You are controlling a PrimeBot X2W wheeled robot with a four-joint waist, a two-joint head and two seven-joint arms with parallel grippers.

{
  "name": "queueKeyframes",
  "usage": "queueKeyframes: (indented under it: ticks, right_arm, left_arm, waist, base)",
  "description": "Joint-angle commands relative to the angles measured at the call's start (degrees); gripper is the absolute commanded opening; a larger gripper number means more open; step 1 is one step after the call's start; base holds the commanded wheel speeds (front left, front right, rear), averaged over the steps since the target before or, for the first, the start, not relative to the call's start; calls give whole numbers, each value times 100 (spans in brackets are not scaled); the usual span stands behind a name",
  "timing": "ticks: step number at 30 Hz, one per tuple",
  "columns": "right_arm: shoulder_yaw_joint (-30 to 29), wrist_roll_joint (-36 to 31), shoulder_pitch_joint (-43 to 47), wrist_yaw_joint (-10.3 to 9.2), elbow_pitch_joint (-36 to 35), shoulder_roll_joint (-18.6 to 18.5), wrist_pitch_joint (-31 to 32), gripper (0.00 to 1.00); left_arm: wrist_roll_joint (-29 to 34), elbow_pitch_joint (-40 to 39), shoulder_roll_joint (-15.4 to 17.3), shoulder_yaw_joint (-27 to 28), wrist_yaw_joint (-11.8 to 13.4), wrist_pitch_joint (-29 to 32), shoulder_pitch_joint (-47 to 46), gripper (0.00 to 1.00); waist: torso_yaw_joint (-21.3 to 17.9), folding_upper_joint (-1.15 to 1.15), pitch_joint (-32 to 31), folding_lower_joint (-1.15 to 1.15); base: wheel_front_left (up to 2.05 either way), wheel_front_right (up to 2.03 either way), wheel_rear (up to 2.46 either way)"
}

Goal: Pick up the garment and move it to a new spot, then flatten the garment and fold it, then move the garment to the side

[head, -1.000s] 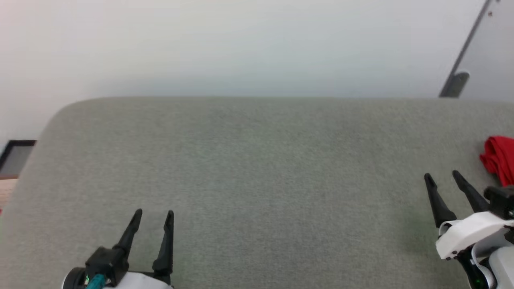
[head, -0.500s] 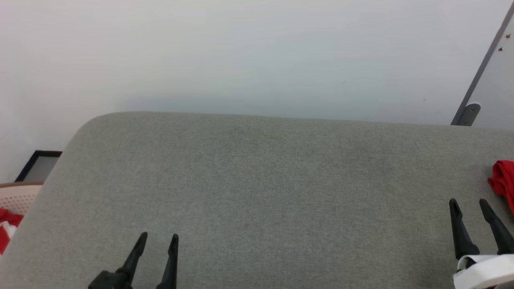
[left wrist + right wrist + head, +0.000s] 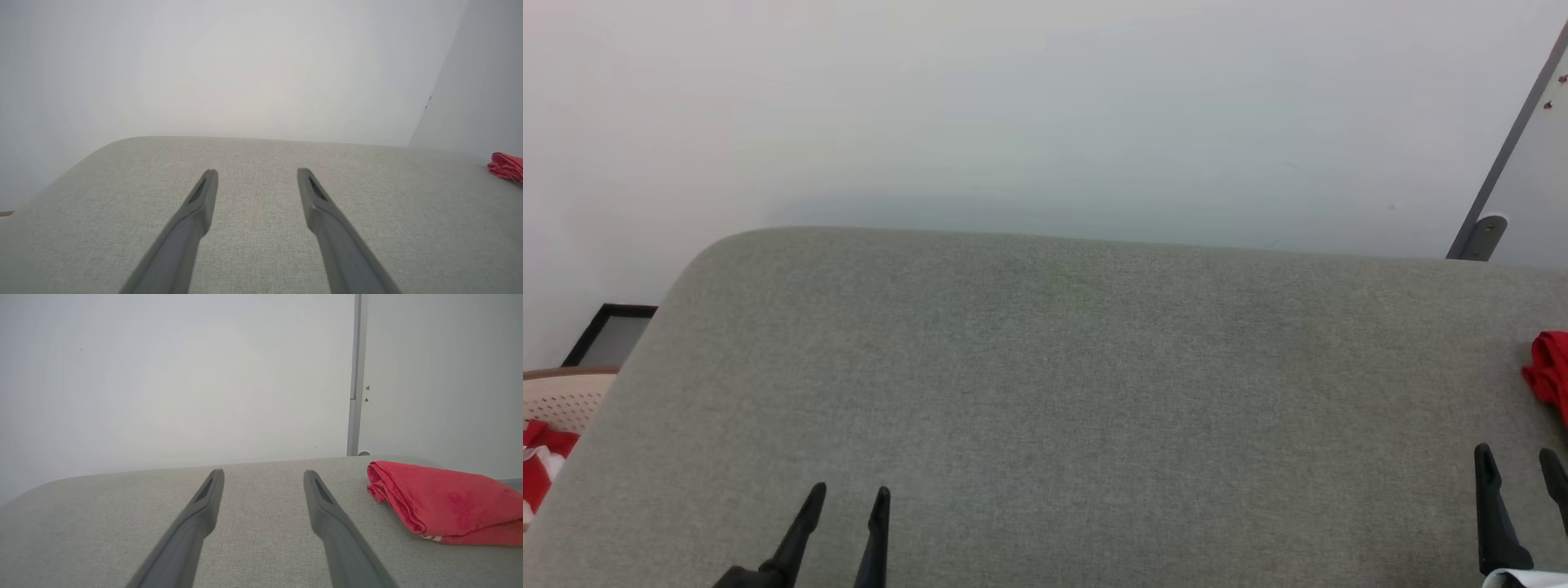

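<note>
At the far left a pale perforated basket (image 3: 560,398) held a heap of red-and-white cloth (image 3: 535,478), just off the grey padded surface (image 3: 1045,367). The left gripper (image 3: 850,490) hung over that surface, fingers spread wide and empty. The right gripper (image 3: 1516,452) was equally wide and empty. Near it, to its right, lay the garment (image 3: 441,502), a folded red bundle with striped trim peeping out underneath. Light and limp, it would probably sag open if lifted by one layer, so pinching through the thick folded edge looked safest.
</note>
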Motion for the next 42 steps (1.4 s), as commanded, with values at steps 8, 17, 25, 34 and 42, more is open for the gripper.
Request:
queueKeyframes:
  ticks: [8,17,25,34,42]
  right_arm:
    - [-52,-85,151,-10,-279,150,96,100]
    - [-57,-2,200,-10,-357,207,133,100]
    - [16,18,154,-10,-363,219,142,100]
    - [75,43,125,-10,-360,238,125,100]
    - [88,127,165,1,-127,335,184,0]
  left_arm:
    - [-20,-70,27,24,-18,-6,-12,100]
    - [-6,-80,25,49,-18,-6,-37,100]
    - [29,-105,-1,62,-17,-6,-32,100]
    - [89,-122,-7,114,-14,-5,-12,100]
    - [-94,53,-104,147,-1,22,68,0]
  waist:
    - [19,0,41,0]
    - [33,0,52,0]
    - [9,0,71,0]
    - [-21,0,86,0]
    - [-40,0,101,0]
  base:
    - [0,0,0]
    - [0,0,0]
    - [0,0,0]
    - [0,0,0]
    - [0,0,0]
